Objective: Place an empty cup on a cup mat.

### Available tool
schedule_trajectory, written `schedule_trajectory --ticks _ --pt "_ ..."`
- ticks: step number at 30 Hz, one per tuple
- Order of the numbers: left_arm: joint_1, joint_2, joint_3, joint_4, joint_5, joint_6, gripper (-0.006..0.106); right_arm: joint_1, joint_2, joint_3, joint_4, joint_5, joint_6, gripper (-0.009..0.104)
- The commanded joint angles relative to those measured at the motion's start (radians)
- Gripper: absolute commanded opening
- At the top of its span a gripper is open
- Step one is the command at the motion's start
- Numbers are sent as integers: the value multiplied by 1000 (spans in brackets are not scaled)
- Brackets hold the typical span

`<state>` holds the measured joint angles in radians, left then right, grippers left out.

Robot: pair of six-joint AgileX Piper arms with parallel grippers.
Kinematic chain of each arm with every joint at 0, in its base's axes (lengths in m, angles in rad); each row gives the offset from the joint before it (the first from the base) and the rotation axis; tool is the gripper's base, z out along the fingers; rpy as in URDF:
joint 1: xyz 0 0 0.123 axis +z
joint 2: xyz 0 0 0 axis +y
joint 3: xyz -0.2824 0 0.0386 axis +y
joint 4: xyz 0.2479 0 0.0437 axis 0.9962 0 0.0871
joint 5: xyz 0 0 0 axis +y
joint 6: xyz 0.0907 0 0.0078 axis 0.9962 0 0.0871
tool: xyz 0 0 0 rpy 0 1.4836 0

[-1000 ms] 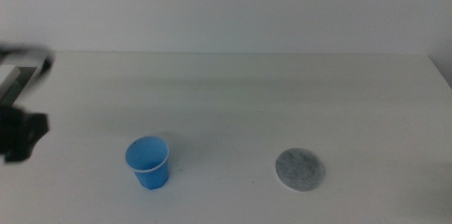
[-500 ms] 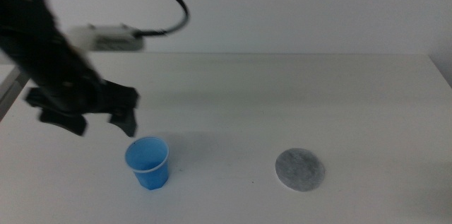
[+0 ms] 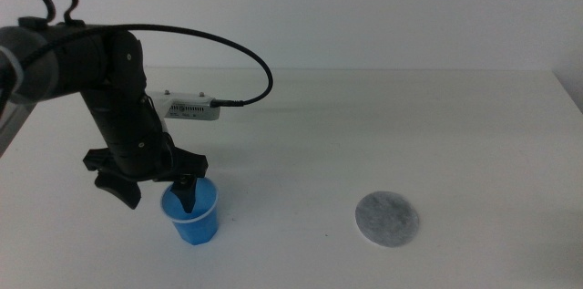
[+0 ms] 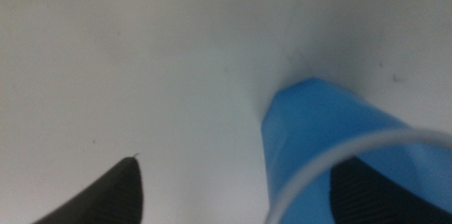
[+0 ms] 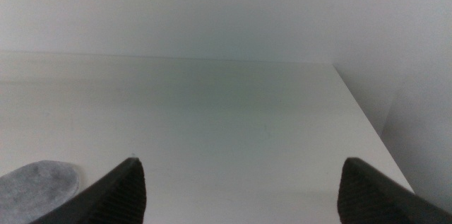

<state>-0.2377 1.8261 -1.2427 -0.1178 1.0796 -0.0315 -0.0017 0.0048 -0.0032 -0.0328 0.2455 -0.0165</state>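
The blue cup point(image 3: 195, 223) stands upright on the white table, left of centre in the middle view. My left gripper point(image 3: 157, 194) is open and lowered at the cup: one jaw reaches inside its mouth, the other hangs outside on the cup's left. In the left wrist view the cup point(image 4: 318, 125) fills the space by one jaw, whose tip shows behind its white rim, and my left gripper point(image 4: 240, 199) straddles its wall. The grey cup mat point(image 3: 387, 218) lies bare to the right, apart from the cup. My right gripper point(image 5: 240, 196) is open, out of the middle view, with the mat's edge point(image 5: 35, 181) beside one jaw.
The left arm's cable point(image 3: 246, 61) loops above the table, and a white wrist box point(image 3: 187, 105) sits behind the arm. The table's right edge point(image 3: 569, 93) shows at the far right, and a plain wall stands behind the table.
The left arm has swung in from the left edge and come down at the cup, one jaw now inside its mouth. The cup and mat have not moved.
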Motion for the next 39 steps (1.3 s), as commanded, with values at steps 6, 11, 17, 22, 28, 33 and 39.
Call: schedule_trajectory --ticks 6,11,17,22,28,33,39 --pt "-2 2 0 -23 -22 -4 28 1 -5 3 -6 -7 -4 93" --pt "-12 2 -31 -44 6 -35 -2 1 -5 3 -6 -7 -4 93" --pt "-178 26 -308 109 125 -213 -2 1 -5 3 -6 -7 -4 93" --pt "-297 146 -542 15 141 -216 -2 1 -5 3 -6 -7 -4 93" --pt "-422 277 -666 4 124 -289 -2 1 -5 3 -6 -7 -4 93" --pt "-482 331 -676 -32 99 -289 -2 1 -5 3 -6 -7 -4 93" --pt "-524 352 -676 -52 85 -289 -2 1 -5 3 -6 -7 -4 93"
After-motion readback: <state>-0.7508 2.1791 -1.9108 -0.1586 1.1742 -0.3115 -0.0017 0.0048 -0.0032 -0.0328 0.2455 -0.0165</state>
